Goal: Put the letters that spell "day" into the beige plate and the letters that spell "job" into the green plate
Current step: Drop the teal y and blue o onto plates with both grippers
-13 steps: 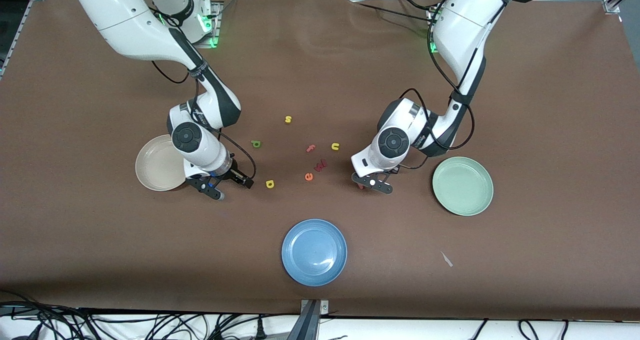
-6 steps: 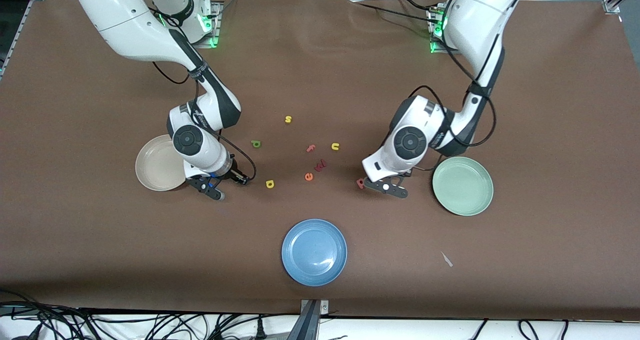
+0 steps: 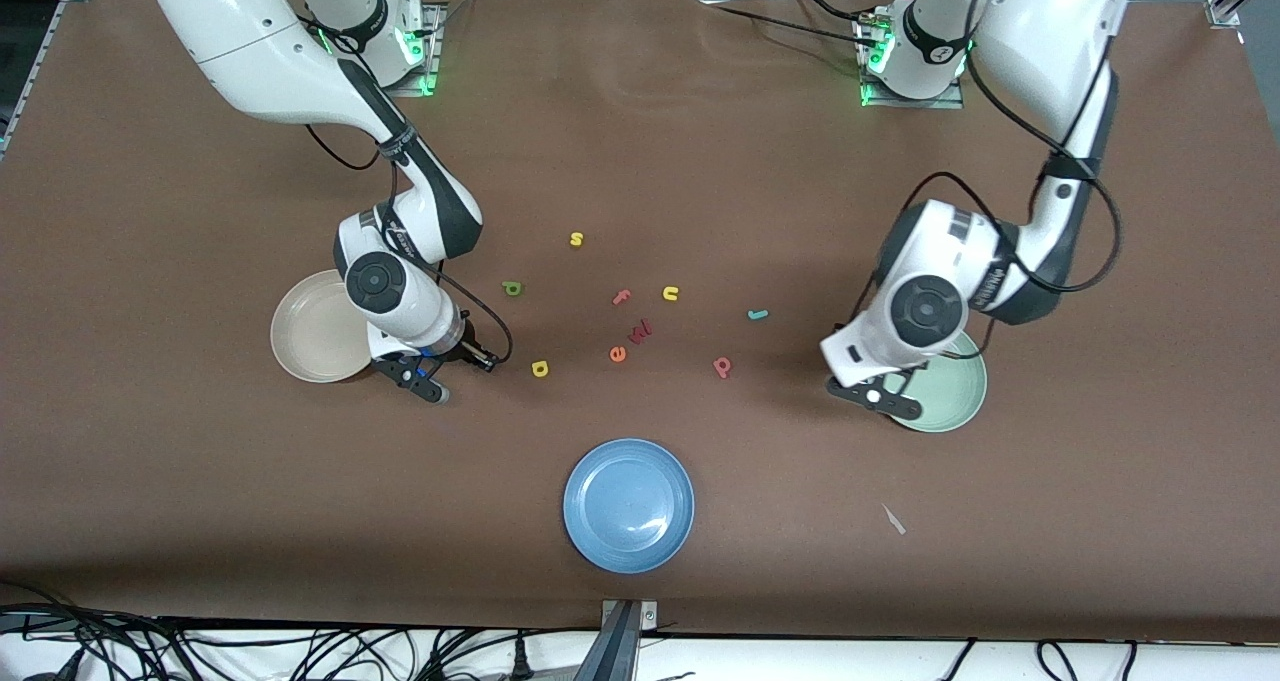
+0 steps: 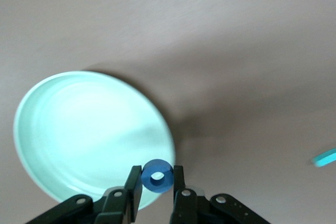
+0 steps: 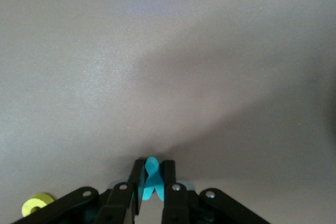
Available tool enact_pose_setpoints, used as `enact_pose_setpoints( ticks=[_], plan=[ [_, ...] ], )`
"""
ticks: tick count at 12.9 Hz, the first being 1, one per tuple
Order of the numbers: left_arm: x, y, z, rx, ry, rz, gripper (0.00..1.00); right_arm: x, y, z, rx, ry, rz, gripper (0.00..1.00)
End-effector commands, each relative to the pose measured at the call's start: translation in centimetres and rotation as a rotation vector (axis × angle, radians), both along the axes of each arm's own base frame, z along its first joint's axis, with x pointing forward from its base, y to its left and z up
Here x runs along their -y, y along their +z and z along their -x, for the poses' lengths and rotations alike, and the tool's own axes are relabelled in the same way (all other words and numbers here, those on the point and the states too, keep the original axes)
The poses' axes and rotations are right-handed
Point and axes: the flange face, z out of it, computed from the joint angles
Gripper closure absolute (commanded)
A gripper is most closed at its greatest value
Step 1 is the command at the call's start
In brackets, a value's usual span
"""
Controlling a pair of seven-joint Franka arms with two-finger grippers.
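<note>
Brown cloth covers the whole tabletop (image 3: 640, 141), and both robot arms reach down to it.

The left hand (image 4: 156, 190) is pinched on the blue o (image 4: 157, 176). It hangs over the edge of the green plate (image 3: 950, 396), on the side toward the middle of the tabletop. That plate has nothing in it that can be seen.

The right hand (image 5: 152, 184) is closed on the teal y (image 5: 151, 178). It is low over the cloth, just beside the beige plate (image 3: 310, 326). The yellow a (image 3: 540, 367) lies near this hand, toward the middle of the tabletop.

More letters lie loose on the cloth between the two arms. The green d (image 3: 512, 287) is farther from the front camera than the yellow a. The pink b (image 3: 722, 365) and the teal j (image 3: 758, 314) lie toward the left arm's end, the teal j farther from the front camera. In the middle are an orange e (image 3: 617, 354), a dark red w (image 3: 641, 331), a pink f (image 3: 622, 297), a yellow u (image 3: 671, 293) and a yellow s (image 3: 576, 239).

A blue plate (image 3: 629, 504) sits nearest to the front camera, well apart from the letters.
</note>
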Motion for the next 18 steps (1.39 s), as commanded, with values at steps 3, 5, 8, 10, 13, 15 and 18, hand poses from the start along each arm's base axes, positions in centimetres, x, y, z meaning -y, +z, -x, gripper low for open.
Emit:
enact_pose_setpoints(
  ticks=[3, 5, 8, 10, 13, 15, 18],
  plan=[
    [-9.0, -1.7, -1.0, -0.064, -0.058, 0.015, 0.98, -0.3, 1.8, -2.3, -0.037, 0.002, 0.043, 1.00],
    [-9.5, -4.4, -1.0, -0.079, -0.053, 0.020, 0.97, 0.3, 3.1, -3.1, -0.055, 0.029, 0.075, 1.00],
    [-10.0, -6.4, -0.8, -0.094, -0.036, 0.033, 0.95, 2.2, 4.0, -3.0, -0.091, 0.131, 0.124, 1.00],
    [-9.7, -7.1, -0.7, -0.103, -0.029, 0.037, 0.75, 4.9, 5.3, -2.7, -0.123, 0.196, 0.163, 1.00],
    [-9.4, -6.6, -0.7, -0.103, -0.045, 0.038, 0.00, 9.1, 6.5, -1.8, -0.134, 0.308, 0.186, 1.00],
    [-9.2, -4.7, -1.0, -0.080, -0.046, 0.041, 0.00, 11.5, 7.1, -0.8, -0.131, 0.359, 0.195, 1.00],
    [-7.3, -0.7, -1.0, -0.055, -0.072, 0.053, 0.00, 16.1, 6.0, 2.2, -0.084, 0.447, 0.193, 1.00]
  ],
)
